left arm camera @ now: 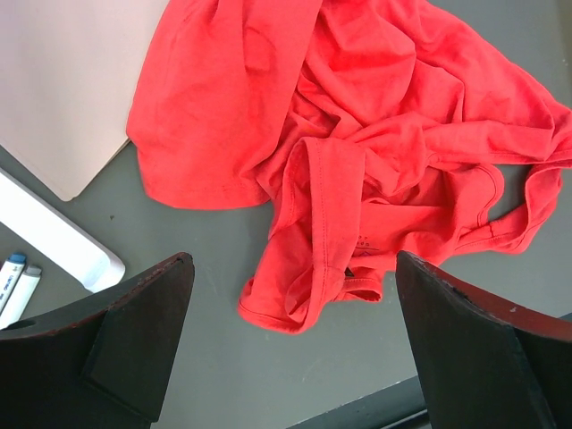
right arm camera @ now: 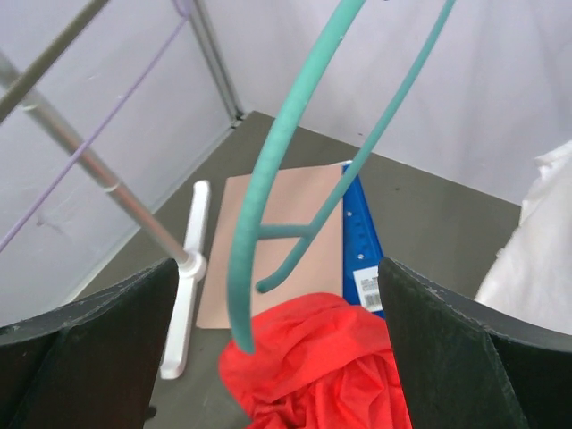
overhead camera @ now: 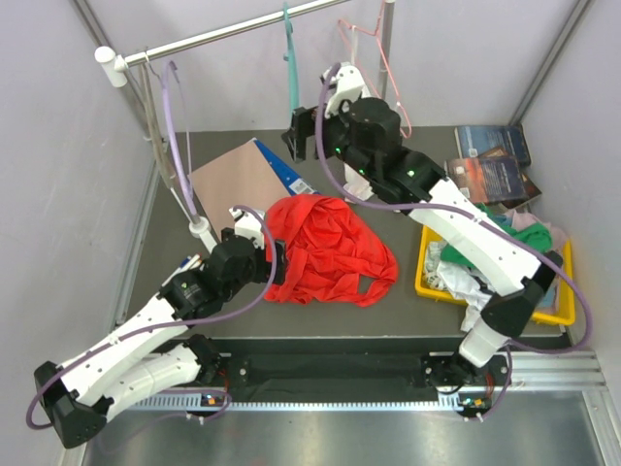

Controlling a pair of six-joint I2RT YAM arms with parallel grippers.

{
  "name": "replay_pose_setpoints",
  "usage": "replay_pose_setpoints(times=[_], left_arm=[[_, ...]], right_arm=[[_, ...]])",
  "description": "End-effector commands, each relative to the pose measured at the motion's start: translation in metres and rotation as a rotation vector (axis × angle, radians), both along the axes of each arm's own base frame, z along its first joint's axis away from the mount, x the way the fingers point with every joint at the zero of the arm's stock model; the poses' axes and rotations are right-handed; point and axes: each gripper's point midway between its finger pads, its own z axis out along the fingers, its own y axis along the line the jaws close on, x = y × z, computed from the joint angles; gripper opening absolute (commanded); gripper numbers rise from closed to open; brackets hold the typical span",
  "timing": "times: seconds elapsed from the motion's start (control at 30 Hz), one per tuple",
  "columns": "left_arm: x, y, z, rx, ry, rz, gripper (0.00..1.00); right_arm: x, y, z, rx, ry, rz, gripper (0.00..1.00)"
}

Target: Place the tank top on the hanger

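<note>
The red top (overhead camera: 325, 250) lies crumpled in the middle of the desk (overhead camera: 388, 320), not yet on anything. The left end effector (overhead camera: 275, 262) hangs just over its left edge, jaws spread wide and empty; I think it waits there to come down on the cloth. The teal hanger (overhead camera: 289, 68) hangs from the rail (overhead camera: 243, 29) at the far side. The right end effector (overhead camera: 299, 136) is raised close before it, jaws also wide apart and pinching nothing, probably to take it.

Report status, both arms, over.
Left gripper open over crumpled bright red fabric tank top on table. Right gripper open, facing thin teal plastic hanger, not gripping. Nothing seen blocking.
</note>
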Motion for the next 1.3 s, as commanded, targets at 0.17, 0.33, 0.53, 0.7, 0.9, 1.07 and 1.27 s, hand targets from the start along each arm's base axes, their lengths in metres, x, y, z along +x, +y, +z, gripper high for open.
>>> replay_pose_setpoints(times=[0.17, 0.33, 0.53, 0.7, 0.9, 1.07, 1.27], left_arm=[[0.005, 0.002, 0.001, 0.001, -0.014, 0.03, 0.99], [0.005, 0.001, 0.002, -0.009, -0.018, 0.03, 0.99], [0.005, 0.0, 0.003, -0.012, -0.021, 0.023, 0.99], [0.004, 0.003, 0.005, -0.012, -0.024, 0.034, 0.99], [0.003, 0.005, 0.007, -0.014, -0.028, 0.035, 0.99], [0.003, 0.005, 0.007, -0.013, -0.028, 0.032, 0.99], [0.003, 0.004, 0.004, -0.009, -0.022, 0.029, 0.99]], right_arm=[[0.029, -0.019, 0.017, -0.051, -0.024, -0.259, 0.85], [0.023, -0.041, 0.015, -0.07, -0.019, -0.328, 0.81], [0.019, -0.037, 0.024, -0.087, -0.089, -0.262, 0.81], [0.029, -0.025, 0.014, -0.113, -0.073, -0.18, 0.77], [0.034, -0.02, 0.012, -0.107, -0.071, -0.162, 0.56], [0.029, -0.019, 0.027, -0.072, -0.102, -0.135, 0.14], [0.026, -0.026, 0.062, -0.027, -0.182, -0.145, 0.0]])
